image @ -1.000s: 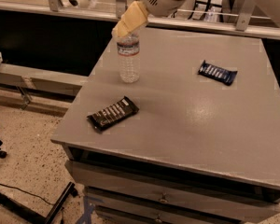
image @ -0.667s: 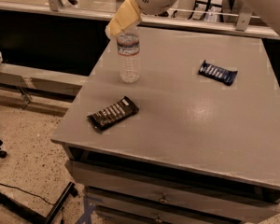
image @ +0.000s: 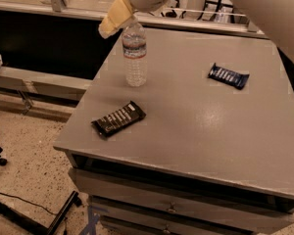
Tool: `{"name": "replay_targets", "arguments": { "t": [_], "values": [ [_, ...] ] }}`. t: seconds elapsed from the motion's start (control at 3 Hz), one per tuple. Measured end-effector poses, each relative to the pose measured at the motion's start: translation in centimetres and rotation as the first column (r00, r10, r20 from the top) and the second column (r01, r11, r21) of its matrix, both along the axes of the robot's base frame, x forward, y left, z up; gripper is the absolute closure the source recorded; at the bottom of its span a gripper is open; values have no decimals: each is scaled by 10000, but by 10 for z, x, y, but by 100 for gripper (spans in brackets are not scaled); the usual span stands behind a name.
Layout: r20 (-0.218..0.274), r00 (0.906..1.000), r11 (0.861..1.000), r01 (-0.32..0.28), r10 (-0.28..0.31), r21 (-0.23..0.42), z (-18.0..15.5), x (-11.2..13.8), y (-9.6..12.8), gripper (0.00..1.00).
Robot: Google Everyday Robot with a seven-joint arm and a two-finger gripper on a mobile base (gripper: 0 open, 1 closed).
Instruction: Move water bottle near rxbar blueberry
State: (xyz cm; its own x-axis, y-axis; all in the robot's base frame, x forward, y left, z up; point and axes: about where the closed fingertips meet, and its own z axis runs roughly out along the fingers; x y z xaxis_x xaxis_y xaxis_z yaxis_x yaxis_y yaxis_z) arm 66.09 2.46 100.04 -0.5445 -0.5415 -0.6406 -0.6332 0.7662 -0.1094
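The water bottle [image: 135, 55] stands upright near the left edge of the grey table [image: 196, 126], clear and ribbed with a white-blue-red label band. Its cap is hidden behind my gripper. The rxbar blueberry [image: 228, 76] lies flat in its dark blue wrapper at the table's right side, well apart from the bottle. My gripper [image: 115, 17] hangs just above and to the left of the bottle's top, its yellowish fingers pointing down-left. It holds nothing that I can see.
A black-wrapped bar with white lettering [image: 118, 119] lies near the table's front left. Drawers sit under the table's front edge. A metal railing [image: 201, 18] runs behind the table. A lower shelf [image: 34, 80] stands to the left, with speckled floor below.
My gripper has drifted left, from over the bottle's cap to its upper left. The bottle and both bars have not moved.
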Motion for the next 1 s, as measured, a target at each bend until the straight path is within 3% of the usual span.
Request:
{"name": "replay_targets", "arguments": {
  "t": [0.33,1.0],
  "values": [
    [-199,9996,9997,-202,205,121,-8,6,7,0],
    [-426,9979,9985,-468,479,272,-19,8,6,40]
  ]
}}
